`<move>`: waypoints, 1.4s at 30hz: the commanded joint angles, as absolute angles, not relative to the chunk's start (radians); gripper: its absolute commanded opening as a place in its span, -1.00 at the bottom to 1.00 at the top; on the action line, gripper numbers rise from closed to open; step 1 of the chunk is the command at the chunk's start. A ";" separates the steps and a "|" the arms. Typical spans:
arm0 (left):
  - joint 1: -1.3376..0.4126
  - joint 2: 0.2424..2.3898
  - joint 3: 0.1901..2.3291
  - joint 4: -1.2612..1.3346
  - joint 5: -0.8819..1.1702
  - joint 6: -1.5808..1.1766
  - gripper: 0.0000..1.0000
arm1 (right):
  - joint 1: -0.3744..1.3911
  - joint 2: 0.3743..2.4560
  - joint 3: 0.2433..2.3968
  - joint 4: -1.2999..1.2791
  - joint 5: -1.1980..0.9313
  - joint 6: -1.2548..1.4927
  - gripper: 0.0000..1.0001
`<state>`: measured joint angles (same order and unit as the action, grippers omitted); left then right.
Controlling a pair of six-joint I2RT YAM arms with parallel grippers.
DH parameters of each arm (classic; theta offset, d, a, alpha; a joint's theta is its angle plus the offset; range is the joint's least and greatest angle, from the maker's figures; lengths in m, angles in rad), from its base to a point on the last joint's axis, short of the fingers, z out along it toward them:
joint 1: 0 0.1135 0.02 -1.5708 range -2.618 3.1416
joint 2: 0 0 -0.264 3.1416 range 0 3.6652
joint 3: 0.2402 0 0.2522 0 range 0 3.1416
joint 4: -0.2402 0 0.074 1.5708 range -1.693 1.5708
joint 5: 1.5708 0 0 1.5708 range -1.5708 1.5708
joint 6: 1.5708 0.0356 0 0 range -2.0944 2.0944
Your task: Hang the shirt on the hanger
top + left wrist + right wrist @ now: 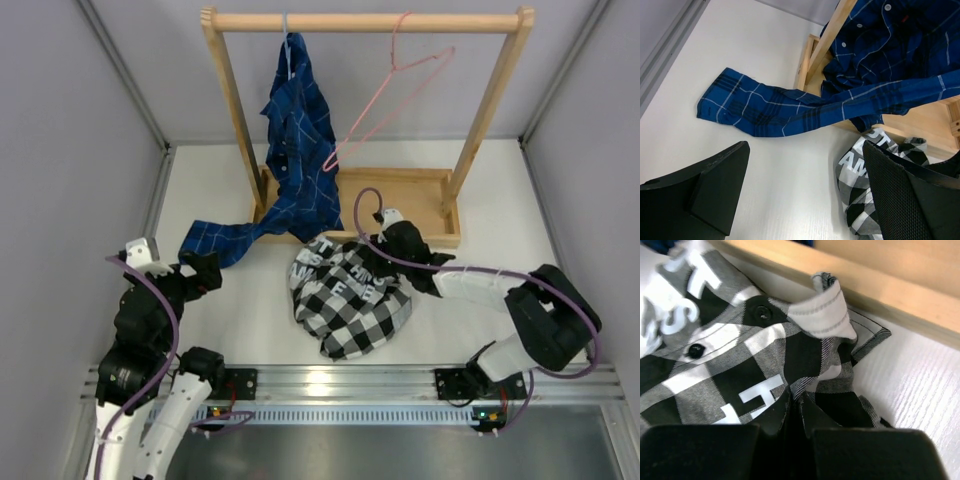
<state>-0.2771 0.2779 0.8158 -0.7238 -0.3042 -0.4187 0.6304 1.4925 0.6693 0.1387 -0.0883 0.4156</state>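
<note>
Slip risk: right gripper was clamped on just a thin edge fold of the shirt, bunched on the table apart from the hanging hanger, so lifting could pull it free; left gripper gaped open.

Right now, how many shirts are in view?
2: the black-and-white shirt lies crumpled on the table; the blue shirt hangs from the rail. None looks hidden.

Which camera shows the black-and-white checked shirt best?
The top external view: the whole shirt lies crumpled on the table. The left wrist view catches only one edge; the right wrist view is a tight close-up of buttons and lettering.
</note>
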 commanded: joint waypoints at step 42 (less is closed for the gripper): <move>-0.282 0.275 0.787 -0.644 0.141 -0.515 0.96 | 1.381 0.765 0.605 -0.338 0.485 0.790 0.95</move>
